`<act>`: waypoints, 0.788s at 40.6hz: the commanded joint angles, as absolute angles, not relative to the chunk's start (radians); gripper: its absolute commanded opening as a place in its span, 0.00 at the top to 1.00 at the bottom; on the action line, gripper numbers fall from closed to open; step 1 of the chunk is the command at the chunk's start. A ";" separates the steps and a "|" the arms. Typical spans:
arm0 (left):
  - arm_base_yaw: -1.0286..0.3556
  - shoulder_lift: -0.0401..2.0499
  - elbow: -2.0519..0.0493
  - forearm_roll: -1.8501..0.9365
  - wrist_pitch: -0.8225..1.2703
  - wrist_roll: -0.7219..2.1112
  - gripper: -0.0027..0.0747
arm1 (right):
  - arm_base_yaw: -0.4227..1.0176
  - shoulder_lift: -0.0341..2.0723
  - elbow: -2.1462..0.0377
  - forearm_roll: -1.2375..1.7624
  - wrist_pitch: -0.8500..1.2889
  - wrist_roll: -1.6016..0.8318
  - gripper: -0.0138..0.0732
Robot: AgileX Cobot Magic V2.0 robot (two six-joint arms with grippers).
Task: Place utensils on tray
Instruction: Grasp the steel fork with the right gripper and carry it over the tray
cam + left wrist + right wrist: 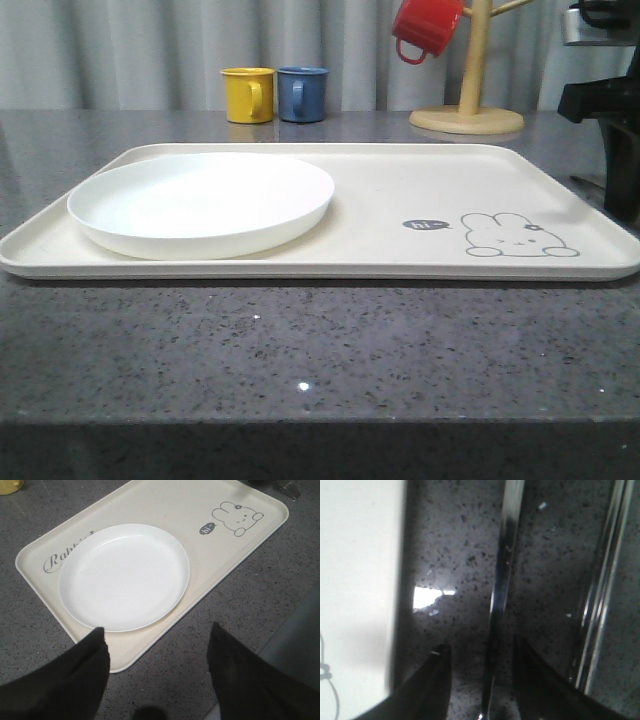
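1. The large cream rectangular tray with rounded corners and a low raised rim (400, 190) lies flat on the dark grey speckled stone table (300, 350); grey "Rabbit" script and a rabbit drawing (518, 236) are printed on it.
2. A smaller white round plate (200, 205) sits on the tray, at the end away from the rabbit drawing, covering part of the script in the left wrist view.
3. Behind the tray stand a yellow mug (248, 94) and a blue mug (302, 94), side by side, nearly touching.
4. Also behind the tray, nearer its rabbit end, is a pale wooden mug tree (470, 90) with a red mug (428, 28) hanging from it.
5. The left pincer (157, 645) hovers above the tray's edge beside the plate, its two dark fingers (80, 675) spread wide, with nothing between them.
6. The right pincer (481, 662) is low over the table just beside the tray's rim (360, 580), on the rabbit side.
7. Its fingers (432, 680) stand apart on either side of a slim shiny silver metal utensil handle (501, 595) lying on the table; whether they touch it cannot be told.
8. A second shiny silver piece, seemingly a pair of flat chopsticks (602, 590), lies on the table beside that handle, further from the tray.
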State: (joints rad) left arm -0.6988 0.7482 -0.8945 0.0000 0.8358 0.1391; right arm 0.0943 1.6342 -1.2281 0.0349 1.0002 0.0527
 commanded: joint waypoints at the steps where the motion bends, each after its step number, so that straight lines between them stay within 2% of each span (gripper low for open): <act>1: -0.707 0.744 -0.918 0.000 0.764 0.126 0.42 | 0.088 1.598 -1.260 0.024 0.987 0.051 0.59; 8: -0.707 0.744 -0.918 0.000 0.764 0.126 0.42 | 0.088 1.598 -1.260 0.024 0.994 0.051 0.75; 13: -0.707 0.744 -0.918 0.000 0.764 0.126 0.42 | 0.088 1.597 -1.260 0.024 1.003 0.051 0.82; 23: -0.707 0.744 -0.918 0.000 0.764 0.126 0.42 | 0.095 1.563 -1.332 0.038 1.088 0.051 0.82; 32: -0.707 0.744 -0.918 0.000 0.764 0.126 0.42 | 0.238 1.547 -1.440 0.075 1.160 0.050 0.82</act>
